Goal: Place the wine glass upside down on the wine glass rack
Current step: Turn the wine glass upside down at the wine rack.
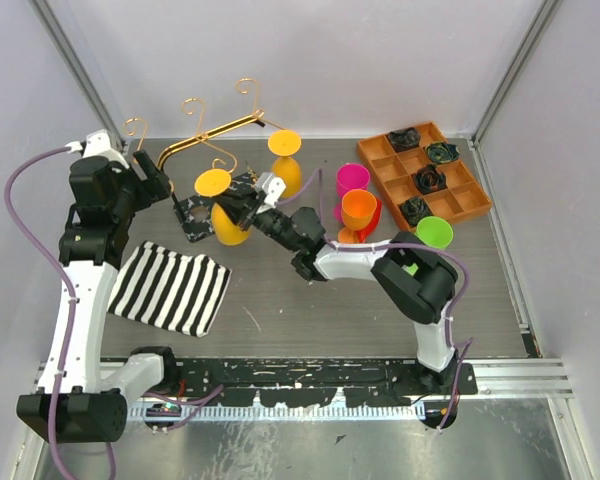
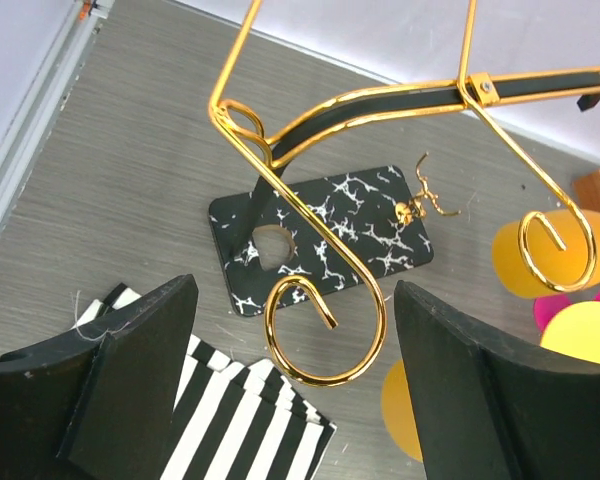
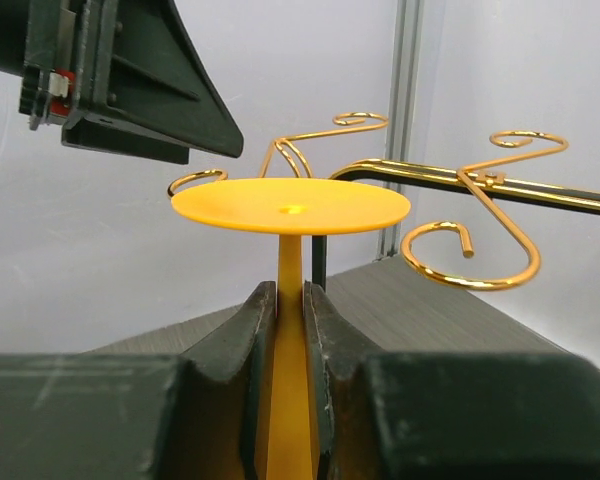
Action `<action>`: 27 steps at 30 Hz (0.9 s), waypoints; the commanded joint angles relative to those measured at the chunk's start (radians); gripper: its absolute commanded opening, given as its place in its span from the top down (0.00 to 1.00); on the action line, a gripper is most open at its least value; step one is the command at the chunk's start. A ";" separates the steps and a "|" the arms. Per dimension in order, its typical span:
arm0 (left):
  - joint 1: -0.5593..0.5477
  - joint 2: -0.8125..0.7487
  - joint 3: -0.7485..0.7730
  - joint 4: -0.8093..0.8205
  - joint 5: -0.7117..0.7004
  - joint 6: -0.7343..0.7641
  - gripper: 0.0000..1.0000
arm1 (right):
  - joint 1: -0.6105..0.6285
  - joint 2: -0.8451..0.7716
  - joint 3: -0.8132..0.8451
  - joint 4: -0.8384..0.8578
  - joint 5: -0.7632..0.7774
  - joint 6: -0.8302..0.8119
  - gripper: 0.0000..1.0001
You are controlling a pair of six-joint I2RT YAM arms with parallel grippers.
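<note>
Between the right end effector's (image 3: 290, 325) pads, the yellow wine glass (image 3: 291, 206) is clenched by its stem, already inverted: foot up, bowl down. It sits just beside the wine glass rack (image 3: 480, 185), not yet hooked by the look of it. The left end effector (image 2: 295, 310) hangs released above the rack. What's left is the hanging itself.

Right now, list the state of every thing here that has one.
held wine glass, upside down, foot up, not hung yet.
right gripper, shut on its stem.
left gripper, open, holding nothing.
wine glass rack, upright on its base.
second yellow glass, upside down by the rack's far end.
striped cloth, lying flat.
</note>
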 commanded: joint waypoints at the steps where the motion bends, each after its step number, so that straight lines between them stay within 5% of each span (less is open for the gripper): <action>1: 0.027 -0.026 -0.017 0.064 0.012 -0.040 0.14 | -0.006 0.048 0.109 0.111 -0.011 -0.007 0.99; 27: 0.104 0.008 -0.023 0.074 0.141 -0.069 0.19 | -0.024 0.225 0.270 0.148 0.160 0.022 0.99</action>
